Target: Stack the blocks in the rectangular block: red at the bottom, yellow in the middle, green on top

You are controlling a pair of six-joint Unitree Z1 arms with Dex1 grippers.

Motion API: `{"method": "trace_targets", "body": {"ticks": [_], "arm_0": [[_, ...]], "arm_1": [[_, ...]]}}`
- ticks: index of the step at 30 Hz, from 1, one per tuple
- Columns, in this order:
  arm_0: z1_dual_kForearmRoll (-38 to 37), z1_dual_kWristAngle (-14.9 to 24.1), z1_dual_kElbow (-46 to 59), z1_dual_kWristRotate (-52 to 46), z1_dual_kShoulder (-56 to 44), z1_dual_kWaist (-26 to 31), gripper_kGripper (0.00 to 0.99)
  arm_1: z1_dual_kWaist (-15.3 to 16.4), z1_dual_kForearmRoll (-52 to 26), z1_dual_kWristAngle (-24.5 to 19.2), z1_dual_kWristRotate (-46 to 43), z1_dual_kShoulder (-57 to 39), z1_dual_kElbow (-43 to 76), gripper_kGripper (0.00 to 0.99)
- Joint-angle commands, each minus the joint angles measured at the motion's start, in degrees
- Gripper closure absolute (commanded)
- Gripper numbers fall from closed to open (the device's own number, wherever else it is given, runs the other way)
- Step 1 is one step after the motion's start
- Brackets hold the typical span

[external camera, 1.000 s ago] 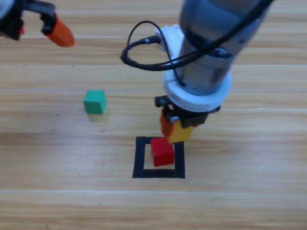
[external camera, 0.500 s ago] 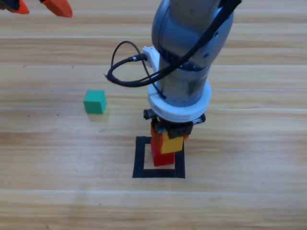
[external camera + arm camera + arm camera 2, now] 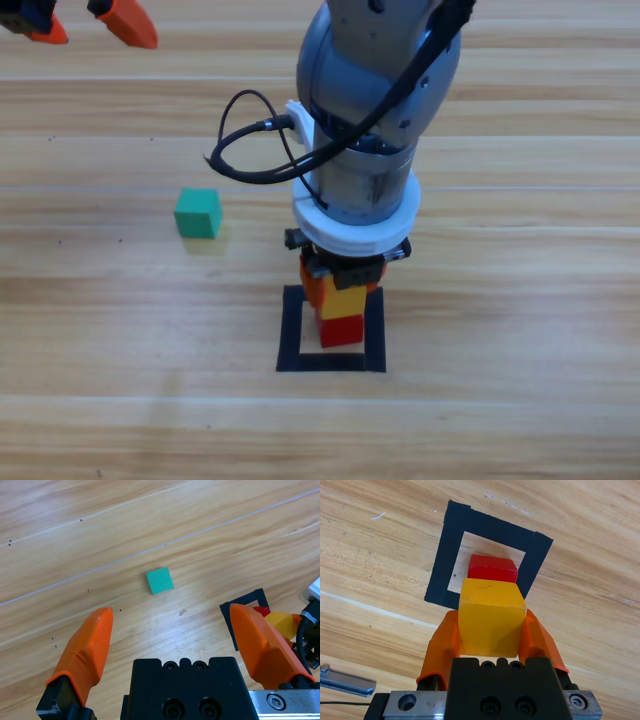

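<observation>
The wooden table point(image 3: 520, 400) fills every view. On it, at about 6 o'clock of the high view's centre, lies the one black tape square point(image 3: 290, 335), a hollow outline. The right arm point(image 3: 375, 90) comes down from 12 o'clock and covers the square's far edge. Its right gripper point(image 3: 340, 292) holds the yellow cube point(image 3: 345, 300) clamped between its orange fingers point(image 3: 442, 642), one on each side face. The yellow cube hangs just over the red cube point(image 3: 340, 330), which stands inside the tape opening; whether the two touch cannot be told.

The right wrist view shows what the high view hides: all four sides of the tape square point(image 3: 495, 530), the red cube point(image 3: 492, 567) lying toward one side of the opening, and the yellow cube point(image 3: 491, 620) covering most of it, so only a red strip shows.

The left gripper point(image 3: 75, 25) waits at the 11 o'clock corner of the high view, cut off by the edge, fingers spread apart with nothing between them. Its left wrist view shows that gap clearly, with the one teal-green cube point(image 3: 159, 580) lying alone on bare wood beyond it. In the high view that green cube point(image 3: 198, 212) sits at 10 o'clock of the tape square, well apart.

Counted: three cubes, two grippers.
</observation>
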Motion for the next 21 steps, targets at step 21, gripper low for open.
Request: {"method": "trace_targets", "body": {"ticks": [21], "arm_0": [[0.6,0.6,-2.4,-3.2,10.8,0.8,0.001]], "arm_1": [[1.3,0.5,-1.7,1.7,4.6,-0.5,0.982]]}}
